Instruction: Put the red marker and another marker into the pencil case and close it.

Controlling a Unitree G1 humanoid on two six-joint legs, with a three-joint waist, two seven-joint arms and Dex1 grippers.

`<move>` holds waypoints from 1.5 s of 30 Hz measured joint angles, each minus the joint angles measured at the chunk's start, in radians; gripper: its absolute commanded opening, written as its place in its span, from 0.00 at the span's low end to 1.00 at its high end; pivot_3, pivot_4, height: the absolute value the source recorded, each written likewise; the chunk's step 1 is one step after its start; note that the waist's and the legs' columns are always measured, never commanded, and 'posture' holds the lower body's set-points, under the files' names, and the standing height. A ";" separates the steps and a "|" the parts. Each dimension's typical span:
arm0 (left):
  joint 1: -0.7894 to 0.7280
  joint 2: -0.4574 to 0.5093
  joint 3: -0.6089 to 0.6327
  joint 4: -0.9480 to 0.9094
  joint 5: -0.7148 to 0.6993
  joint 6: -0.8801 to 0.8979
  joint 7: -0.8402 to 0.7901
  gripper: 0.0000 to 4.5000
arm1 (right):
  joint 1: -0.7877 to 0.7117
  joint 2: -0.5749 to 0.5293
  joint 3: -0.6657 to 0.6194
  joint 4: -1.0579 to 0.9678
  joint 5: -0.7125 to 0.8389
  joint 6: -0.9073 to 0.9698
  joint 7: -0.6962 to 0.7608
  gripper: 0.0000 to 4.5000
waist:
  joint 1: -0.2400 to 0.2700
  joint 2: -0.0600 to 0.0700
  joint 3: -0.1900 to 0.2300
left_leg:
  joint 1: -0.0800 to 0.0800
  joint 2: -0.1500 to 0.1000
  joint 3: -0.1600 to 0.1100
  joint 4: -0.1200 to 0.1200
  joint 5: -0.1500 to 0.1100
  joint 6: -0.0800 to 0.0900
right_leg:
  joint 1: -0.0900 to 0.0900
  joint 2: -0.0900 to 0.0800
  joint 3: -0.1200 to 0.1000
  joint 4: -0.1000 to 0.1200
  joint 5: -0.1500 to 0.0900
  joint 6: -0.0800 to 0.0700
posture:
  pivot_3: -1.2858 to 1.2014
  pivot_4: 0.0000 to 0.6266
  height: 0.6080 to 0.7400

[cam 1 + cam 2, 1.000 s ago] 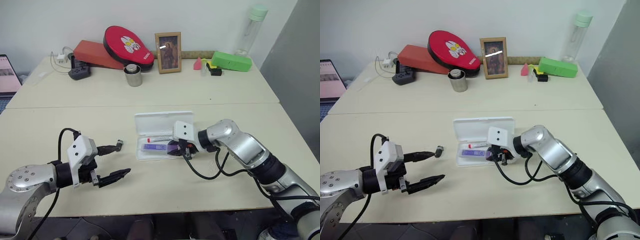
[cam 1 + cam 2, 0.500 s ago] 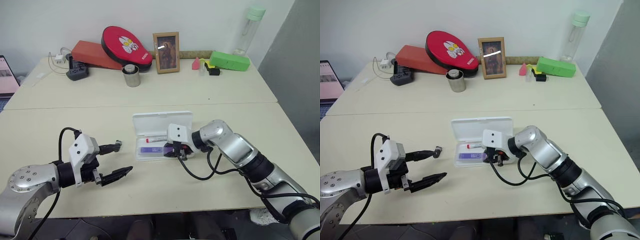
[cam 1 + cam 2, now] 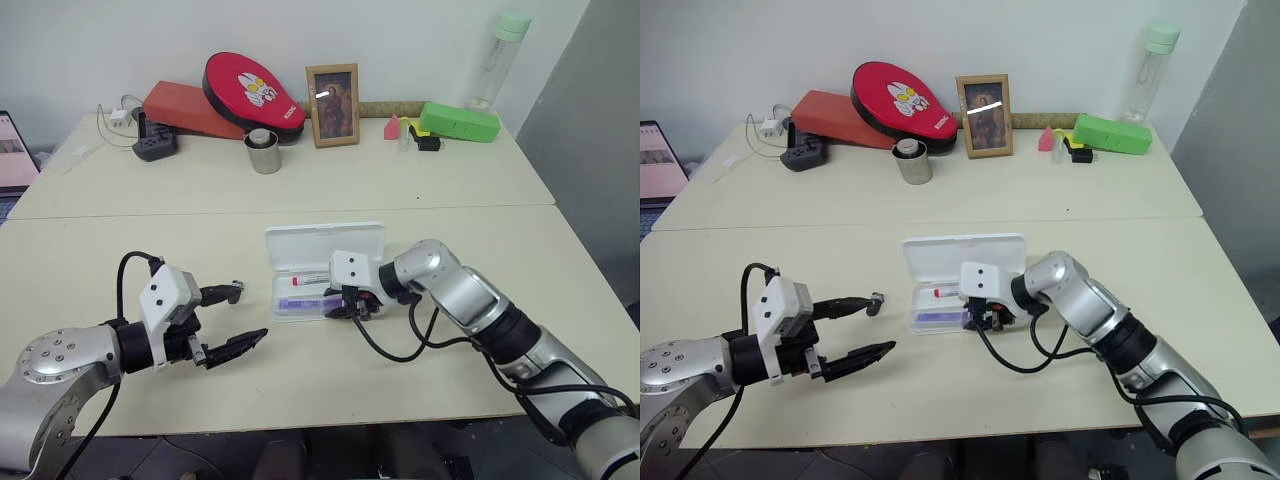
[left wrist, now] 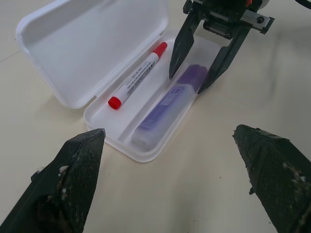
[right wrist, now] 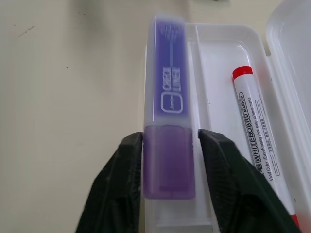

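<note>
The white pencil case (image 3: 325, 243) lies open mid-table, lid flat toward the back. The red marker (image 4: 138, 77) rests in its rear slot. The purple highlighter (image 5: 169, 97), the other marker, lies flat in the front slot. My right gripper (image 3: 336, 308) reaches in from the right end of the case. Its fingers (image 5: 124, 179) straddle the highlighter's darker end, open, with a thin gap on each side. My left gripper (image 3: 248, 313) hovers wide open over the table, left of the case, pointing at it with nothing between its fingers.
Along the back of the table stand a metal cup (image 3: 264, 150), a picture frame (image 3: 334, 91), a red paddle case (image 3: 245, 88), a bright green box (image 3: 460, 121) and a bottle (image 3: 503, 55). A power strip (image 3: 157, 147) with cables lies at the back left.
The right gripper's fingers have parted and let go of the purple highlighter, which now lies in the case's front slot. The left gripper has stayed put, open.
</note>
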 measured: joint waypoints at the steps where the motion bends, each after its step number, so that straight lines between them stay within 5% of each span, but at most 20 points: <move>1: -0.001 0.000 -0.001 0.000 0.000 0.002 0.000 1.00 | -0.003 0.000 -0.001 0.000 0.000 0.000 0.001 0.67 | 0.000 0.000 0.000 | 0.000 0.000 0.000 0.000 0.000 0.000 | 0.000 0.000 0.000 0.000 0.000 0.000 | 0.52 0.24 1.00; 7: -0.008 0.000 -0.015 0.000 0.000 0.003 0.000 1.00 | -0.006 0.003 -0.033 -0.009 0.010 0.003 0.011 0.99 | 0.000 0.000 0.000 | 0.000 0.000 0.000 0.000 0.000 0.000 | 0.000 0.000 0.000 0.000 0.000 0.000 | 0.52 0.24 1.00; 14: -0.025 -0.027 -0.016 0.062 0.005 0.013 0.063 1.00 | 0.004 0.009 -0.125 -0.115 0.122 0.066 0.032 0.99 | 0.000 0.000 0.000 | 0.000 0.000 0.000 0.000 0.000 0.000 | 0.000 0.000 0.000 0.000 0.000 0.000 | 0.52 0.24 1.00; 21: -0.118 -0.156 -0.016 0.192 0.083 0.063 0.321 1.00 | 0.038 -0.016 -0.275 -0.256 0.277 0.170 0.020 0.99 | 0.003 0.000 0.000 | 0.000 -0.001 -0.001 0.000 0.000 0.000 | 0.000 -0.001 0.000 0.000 0.000 0.000 | 0.52 0.24 1.00; 31: -0.210 -0.279 -0.112 0.237 0.104 0.156 0.474 1.00 | 0.064 -0.035 -0.312 -0.300 0.334 0.212 -0.036 0.99 | 0.001 0.000 0.000 | 0.000 0.000 0.000 0.000 0.000 0.000 | 0.000 -0.001 0.000 0.000 0.000 0.000 | 0.52 0.24 1.00; 41: -0.239 -0.284 -0.171 0.276 0.134 0.211 0.504 1.00 | 0.063 -0.033 -0.322 -0.323 0.379 0.227 -0.067 0.99 | 0.001 0.000 0.000 | 0.000 -0.001 -0.001 0.000 0.000 0.000 | 0.000 -0.001 0.000 0.000 0.000 0.000 | 0.52 0.24 1.00; 45: -0.255 -0.273 -0.186 0.281 0.154 0.225 0.504 0.85 | 0.063 -0.037 -0.348 -0.323 0.389 0.224 -0.084 1.00 | 0.002 0.000 -0.001 | 0.001 -0.001 0.000 0.000 0.000 0.000 | 0.001 -0.001 0.000 0.000 0.000 0.000 | 0.52 0.24 1.00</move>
